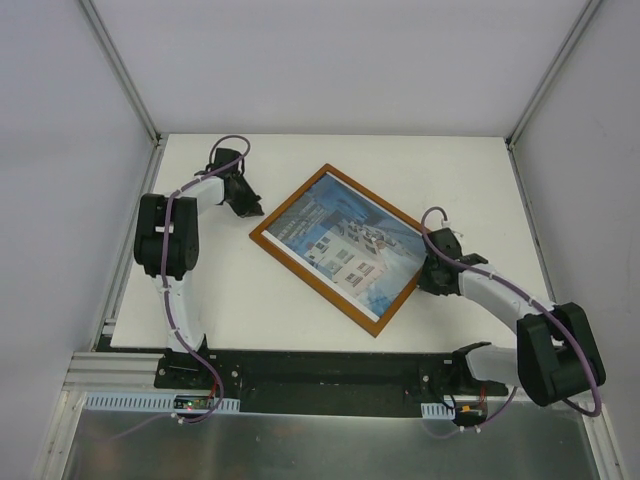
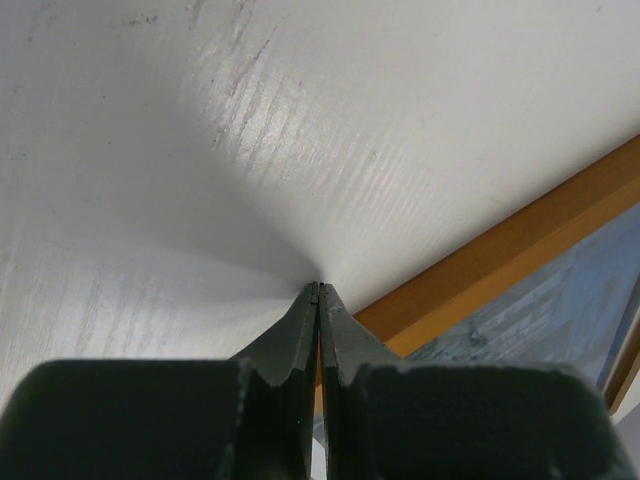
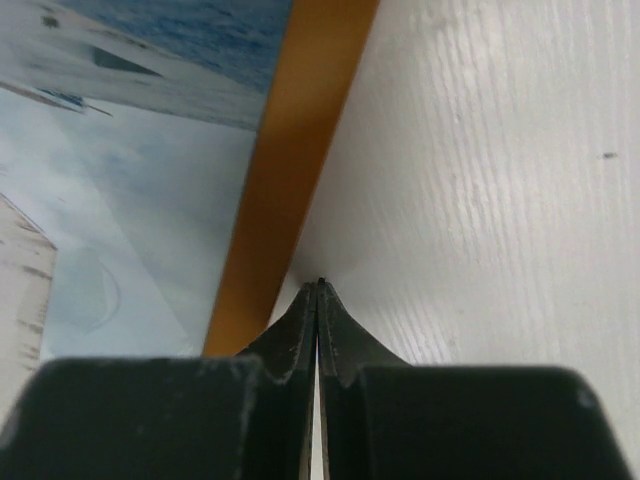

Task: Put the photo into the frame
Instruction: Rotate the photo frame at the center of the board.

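The frame lies flat and turned diagonally in the middle of the white table, its orange-brown rails showing. Inside it, print side up, sits the photo of white buildings and blue stairs. My left gripper is shut and empty just off the frame's left corner; its wrist view shows the frame rail to the right of the tips, with the photo behind the rail. My right gripper is shut and empty beside the frame's right rail; there the frame and the photo lie left of the tips.
The white table ends at a black base strip at the near edge, where both arms are bolted. White walls with metal corner posts close the cell on three sides.
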### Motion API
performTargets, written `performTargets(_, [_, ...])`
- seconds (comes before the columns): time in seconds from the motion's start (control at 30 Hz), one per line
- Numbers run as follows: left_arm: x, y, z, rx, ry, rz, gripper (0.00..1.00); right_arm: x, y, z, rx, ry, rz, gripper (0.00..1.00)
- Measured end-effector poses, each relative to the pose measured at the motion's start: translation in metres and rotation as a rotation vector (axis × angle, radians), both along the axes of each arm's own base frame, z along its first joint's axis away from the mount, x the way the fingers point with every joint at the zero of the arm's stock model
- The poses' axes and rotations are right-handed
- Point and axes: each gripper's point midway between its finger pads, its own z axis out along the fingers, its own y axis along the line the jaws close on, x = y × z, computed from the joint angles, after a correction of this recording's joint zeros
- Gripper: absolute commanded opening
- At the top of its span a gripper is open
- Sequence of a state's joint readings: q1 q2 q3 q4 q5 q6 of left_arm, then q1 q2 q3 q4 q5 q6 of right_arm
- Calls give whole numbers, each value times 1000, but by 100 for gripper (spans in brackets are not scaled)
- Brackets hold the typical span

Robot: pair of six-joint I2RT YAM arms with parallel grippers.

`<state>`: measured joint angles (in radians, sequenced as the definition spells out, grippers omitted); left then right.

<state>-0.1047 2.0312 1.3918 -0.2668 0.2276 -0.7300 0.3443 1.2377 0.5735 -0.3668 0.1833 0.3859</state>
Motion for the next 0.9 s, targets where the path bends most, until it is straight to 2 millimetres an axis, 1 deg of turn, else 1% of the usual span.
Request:
performTargets(0.07, [-1, -1, -5, -2, 12, -2, 0, 6, 2, -2, 9, -10, -4, 1])
performTargets(0.23, [-5, -6, -8, -12, 10, -4, 0, 22, 6, -1, 23, -21, -16, 1])
performTargets(0.33, [-17, -9, -10, -7, -3, 8, 0, 34, 4, -1, 36, -16, -33, 1])
performTargets(0.43, [-38, -8, -12, 12, -12, 43, 0, 51, -4, -1, 31, 3, -57, 1])
performTargets(0.5, [-60, -7, -12, 31, -24, 69, 0, 67, -11, 0, 13, 19, -65, 1])
performTargets(0.6, [-100, -7, -13, 62, -37, 98, 0, 89, -21, 1, -29, 55, -58, 1])
performTargets(0.67, [-126, -11, -13, 88, -45, 94, 0, 108, -27, 1, -68, 94, -48, 1])
performTargets(0.7, [-142, -16, -13, 104, -51, 79, 0, 120, -30, 2, -87, 105, -44, 1])
performTargets(0.8, [-184, -36, -14, 109, -51, 3, 0, 171, -35, 5, -116, 81, -41, 1])
performTargets(0.87, [-212, -53, -14, 90, -37, -73, 0, 208, -29, 11, -107, 44, -30, 1])
performTargets(0.9, [-225, -63, -14, 71, -28, -117, 0, 225, -23, 15, -92, 19, -19, 1])
